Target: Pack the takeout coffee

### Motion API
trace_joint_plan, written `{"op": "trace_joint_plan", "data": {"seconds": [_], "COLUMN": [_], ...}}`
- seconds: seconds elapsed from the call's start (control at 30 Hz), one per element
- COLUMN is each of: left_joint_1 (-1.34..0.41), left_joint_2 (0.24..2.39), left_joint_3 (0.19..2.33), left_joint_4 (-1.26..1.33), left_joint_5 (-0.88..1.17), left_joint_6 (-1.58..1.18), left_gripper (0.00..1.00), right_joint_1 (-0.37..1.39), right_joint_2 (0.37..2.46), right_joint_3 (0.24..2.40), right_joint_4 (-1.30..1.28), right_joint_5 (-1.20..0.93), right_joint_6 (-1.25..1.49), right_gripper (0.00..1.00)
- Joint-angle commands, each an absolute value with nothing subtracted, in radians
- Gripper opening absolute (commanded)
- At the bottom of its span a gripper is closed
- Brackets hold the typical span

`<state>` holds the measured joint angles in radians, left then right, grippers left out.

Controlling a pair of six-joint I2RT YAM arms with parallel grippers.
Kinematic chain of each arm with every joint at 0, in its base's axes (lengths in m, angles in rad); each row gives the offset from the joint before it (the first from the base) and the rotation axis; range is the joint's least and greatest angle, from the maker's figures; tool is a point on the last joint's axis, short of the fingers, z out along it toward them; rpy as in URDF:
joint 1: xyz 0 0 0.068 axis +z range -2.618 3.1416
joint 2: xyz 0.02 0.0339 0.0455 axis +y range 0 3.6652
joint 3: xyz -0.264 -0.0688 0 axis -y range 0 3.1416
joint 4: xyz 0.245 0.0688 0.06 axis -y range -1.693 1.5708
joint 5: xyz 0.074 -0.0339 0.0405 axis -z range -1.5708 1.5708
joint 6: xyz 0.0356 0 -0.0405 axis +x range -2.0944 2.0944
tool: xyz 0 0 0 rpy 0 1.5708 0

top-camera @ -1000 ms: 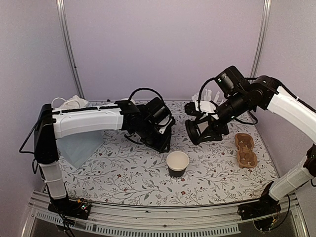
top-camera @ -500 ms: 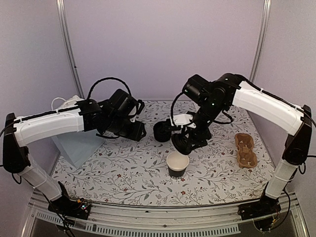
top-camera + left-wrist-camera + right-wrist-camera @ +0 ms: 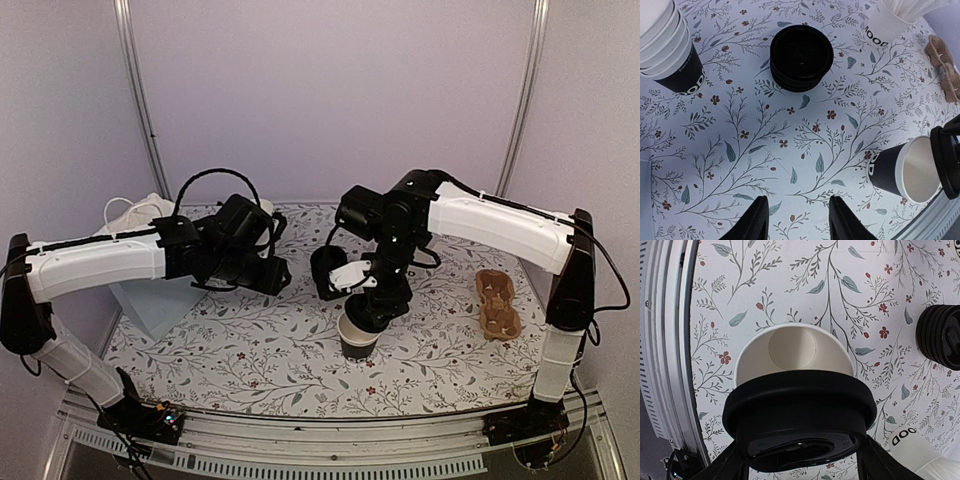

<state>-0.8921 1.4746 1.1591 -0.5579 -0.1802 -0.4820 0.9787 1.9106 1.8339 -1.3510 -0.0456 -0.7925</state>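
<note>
While the left gripper point(image 3: 799, 222) has drawn back toward the left rear of the flower-printed table point(image 3: 250, 350), its fingers parted with nothing between them, the action has moved to the middle. Just right of that claw stands the stack of spare black lids point(image 3: 325, 272), untouched. Nearer the front edge stands the small black paper cup with the whitish rim point(image 3: 357, 338), upright and uncapped. The right gripper point(image 3: 375, 305), which a second ago hung higher up near the middle, has come down over it. Its jaws are clamped on the round black plastic lid point(image 3: 799, 412). In the wrist view the lid covers the near part of the cup's mouth, while the far rim and pale bottom still show; whether lid and rim touch I cannot tell. Capping looks to be the step in hand, and the lid needs centring and pressing. Far right, the brown cardboard cup carrier point(image 3: 497, 303) waits, well apart.
</note>
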Motion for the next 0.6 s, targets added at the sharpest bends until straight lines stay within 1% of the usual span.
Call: {"op": "trace_joint_plan", "data": {"seconds": [0.0,0.57], "left_joint_1": [-0.879,-0.874], "left_joint_2": [1.445,1.427], "left_joint_3": [1.123,1.071], "left_joint_4": [-0.511,-0.484], "left_joint_5": [-0.174,-0.160], "left_joint_6": [-0.476,-0.480], "left_gripper": [0.44,0.44], "right_joint_1": [1.004,1.054], "right_joint_2": [1.952,1.986], "right_joint_3": [1.877,1.891], "right_joint_4": [-1.368,-1.368], "right_joint_5": [0.046,0.102], "right_joint_6": [-0.763,-0.763], "right_gripper": [0.70,0.72]}}
